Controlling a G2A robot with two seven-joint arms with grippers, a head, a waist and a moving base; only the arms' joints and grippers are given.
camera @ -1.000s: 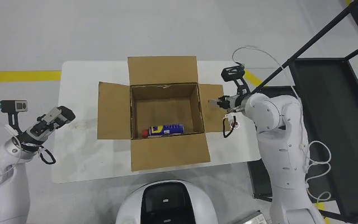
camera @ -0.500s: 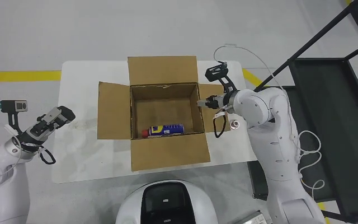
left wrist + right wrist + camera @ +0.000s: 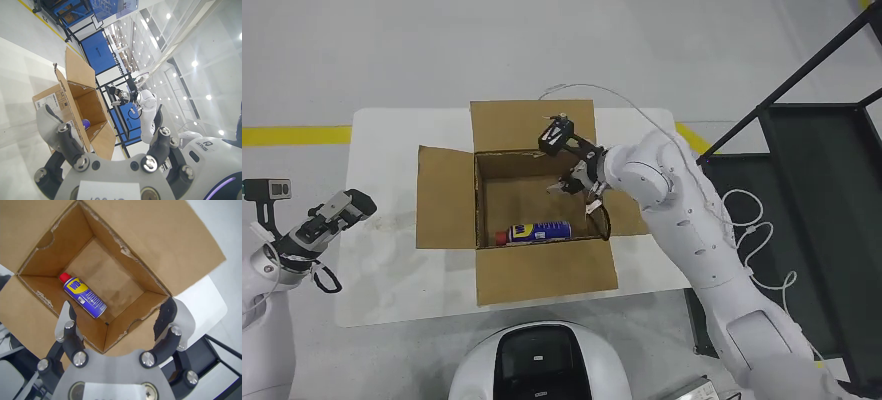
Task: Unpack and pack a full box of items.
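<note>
left gripper (image 3: 337, 215) sits off the counter's (image 3: 392, 150) left edge, well apart from the box. jaws spread wide, nothing in them; the left wrist view (image 3: 103, 113) shows the same, both pads bare.

cardboard box (image 3: 537, 190) stands mid-counter, all four flaps folded outward. shipping labels on its left outer wall show in the left wrist view (image 3: 83, 102).

spray can (image 3: 537, 232) lies on its side on the box floor, along the wall nearest the robot. blue body, yellow panel, red cap pointing left. right wrist view shows it close to a floor corner (image 3: 84, 294), the rest of the box floor (image 3: 105, 275) bare. left wrist view catches just its base (image 3: 86, 124).

right gripper (image 3: 567, 185) hangs over the far-right part of the box opening, above rim level going by the left wrist view (image 3: 118, 100). jaws wide open, holding nothing (image 3: 117, 306), not touching can or cardboard.

black rack (image 3: 812, 150) stands right of the counter.
</note>
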